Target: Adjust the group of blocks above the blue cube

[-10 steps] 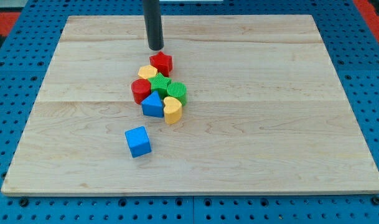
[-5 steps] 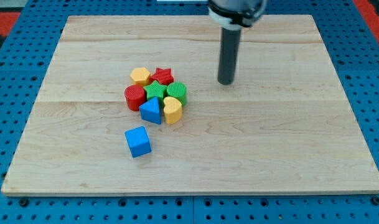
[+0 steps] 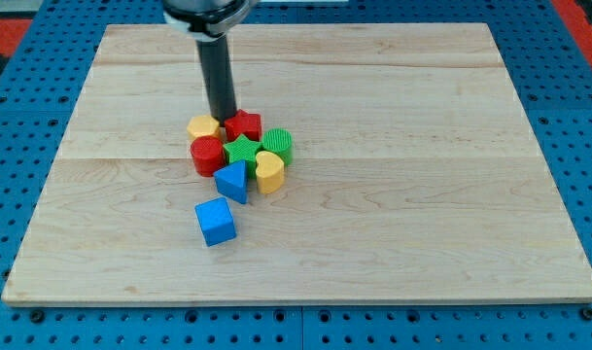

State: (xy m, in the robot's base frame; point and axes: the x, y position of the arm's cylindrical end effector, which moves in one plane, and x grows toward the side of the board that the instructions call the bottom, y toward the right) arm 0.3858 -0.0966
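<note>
A blue cube point(image 3: 215, 221) lies alone toward the view's bottom of the board. Above it sits a tight cluster: a yellow hexagon point(image 3: 204, 126), a red star point(image 3: 244, 124), a red cylinder point(image 3: 207, 154), a green star point(image 3: 242, 149), a green cylinder point(image 3: 276, 144), a blue triangle point(image 3: 232, 181) and a yellow heart point(image 3: 268, 171). My tip point(image 3: 223, 117) stands at the cluster's top edge, between the yellow hexagon and the red star, touching or nearly touching both.
The wooden board point(image 3: 422, 194) lies on a blue pegboard surface point(image 3: 14, 146). The dark rod rises from the tip to the view's top.
My tip swung from the cluster's top to its right, then back to the top, now wedged between the yellow hexagon and red star. The hexagon shifted left; the blue triangle moved down slightly.
</note>
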